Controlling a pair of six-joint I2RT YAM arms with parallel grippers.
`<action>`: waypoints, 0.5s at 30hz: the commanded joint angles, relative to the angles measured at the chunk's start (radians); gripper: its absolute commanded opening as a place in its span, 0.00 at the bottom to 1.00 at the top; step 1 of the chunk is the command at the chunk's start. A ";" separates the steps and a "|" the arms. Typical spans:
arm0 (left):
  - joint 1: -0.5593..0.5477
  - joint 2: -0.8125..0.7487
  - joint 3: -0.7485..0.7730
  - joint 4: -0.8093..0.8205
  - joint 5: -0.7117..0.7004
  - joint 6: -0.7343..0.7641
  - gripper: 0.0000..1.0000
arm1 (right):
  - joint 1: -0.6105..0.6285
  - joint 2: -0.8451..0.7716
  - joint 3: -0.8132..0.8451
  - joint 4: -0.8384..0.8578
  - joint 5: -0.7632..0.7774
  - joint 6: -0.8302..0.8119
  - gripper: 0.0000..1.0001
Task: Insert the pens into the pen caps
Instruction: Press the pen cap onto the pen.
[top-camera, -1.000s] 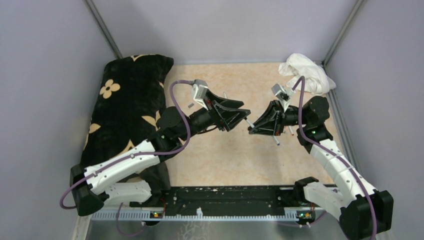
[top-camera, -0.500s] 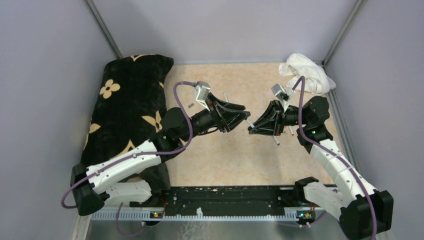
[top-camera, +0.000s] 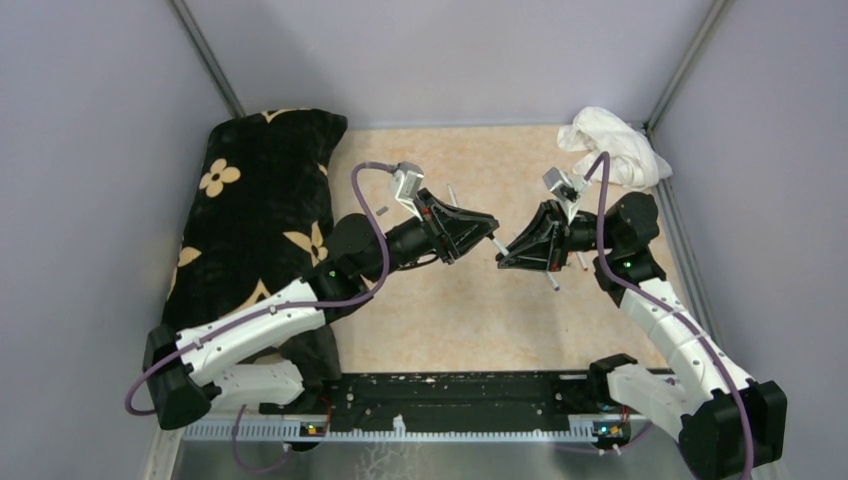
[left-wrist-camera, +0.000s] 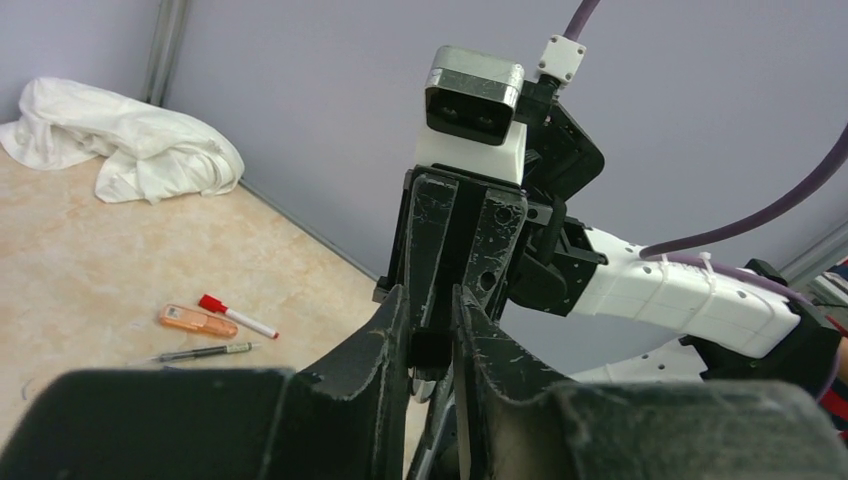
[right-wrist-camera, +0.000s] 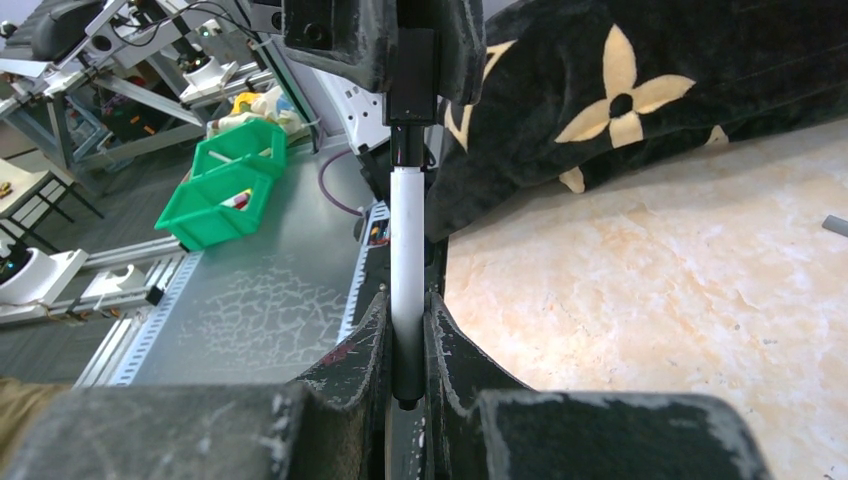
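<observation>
Pen tip to cap, mid-air.
Clamps the white pen (right-wrist-camera: 405, 240) upright in the right gripper (right-wrist-camera: 405, 320), low centre of the right wrist frame, jaws narrow on its barrel; meets the dark tip with the black cap (right-wrist-camera: 413, 65) at top centre, pinched between the close-set jaws of the left gripper (right-wrist-camera: 413, 95). Further off, lower left in the left wrist frame: red-capped pen (left-wrist-camera: 240, 318), orange highlighter (left-wrist-camera: 197, 321), grey pen (left-wrist-camera: 205, 352) flat on the table (left-wrist-camera: 100, 250).
</observation>
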 joint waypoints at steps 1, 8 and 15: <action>0.005 0.020 -0.009 0.011 0.028 -0.020 0.20 | -0.009 -0.007 0.025 0.031 0.006 0.022 0.00; 0.005 0.072 -0.055 0.064 0.105 -0.074 0.00 | -0.010 0.008 0.051 0.054 0.018 0.048 0.00; -0.013 0.133 -0.150 0.143 0.192 -0.182 0.00 | -0.035 0.028 0.098 0.106 0.019 0.096 0.00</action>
